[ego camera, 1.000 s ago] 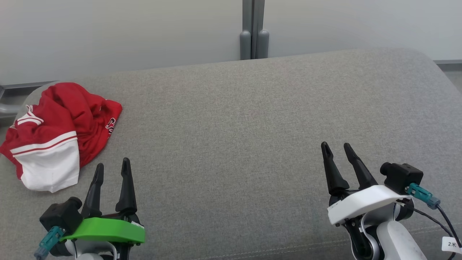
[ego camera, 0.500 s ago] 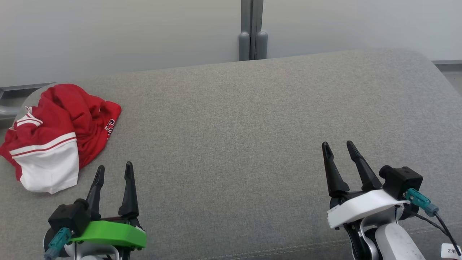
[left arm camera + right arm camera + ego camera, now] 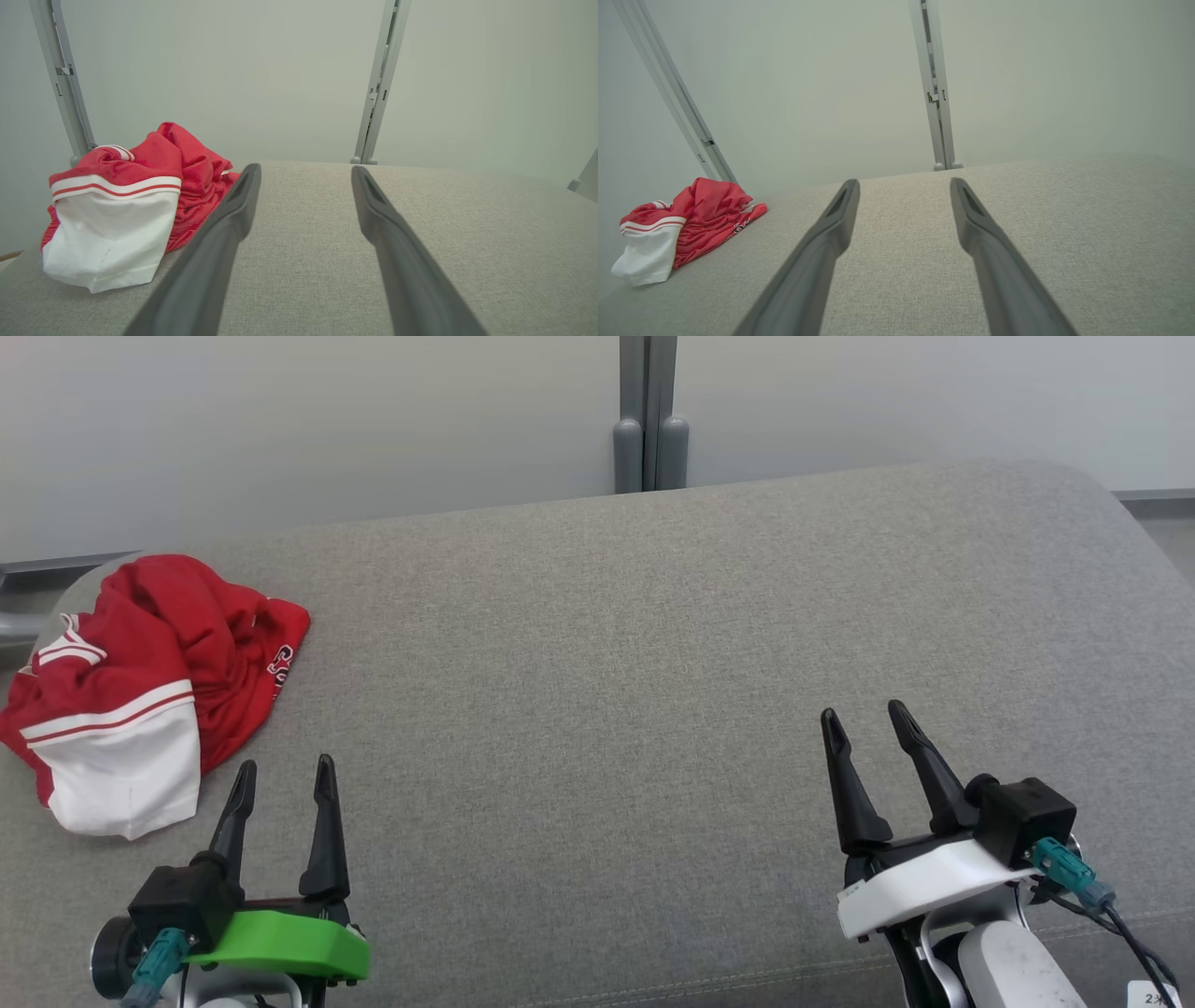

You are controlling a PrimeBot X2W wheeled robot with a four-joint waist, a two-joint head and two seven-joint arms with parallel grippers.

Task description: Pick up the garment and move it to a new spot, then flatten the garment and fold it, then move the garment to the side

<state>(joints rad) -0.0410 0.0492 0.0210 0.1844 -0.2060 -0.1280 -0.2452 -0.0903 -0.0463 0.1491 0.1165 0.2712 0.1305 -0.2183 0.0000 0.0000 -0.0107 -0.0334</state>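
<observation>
Lying ahead-left of released left end effector (image 3: 286, 765), garment (image 3: 140, 672), right end effector (image 3: 861, 711) released

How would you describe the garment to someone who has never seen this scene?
Start from the wide grey fabric cushion. At its left end lies the crumpled red garment with a white panel, just beyond the left tool. It is the only coloured cloth on the grey surface.
</observation>
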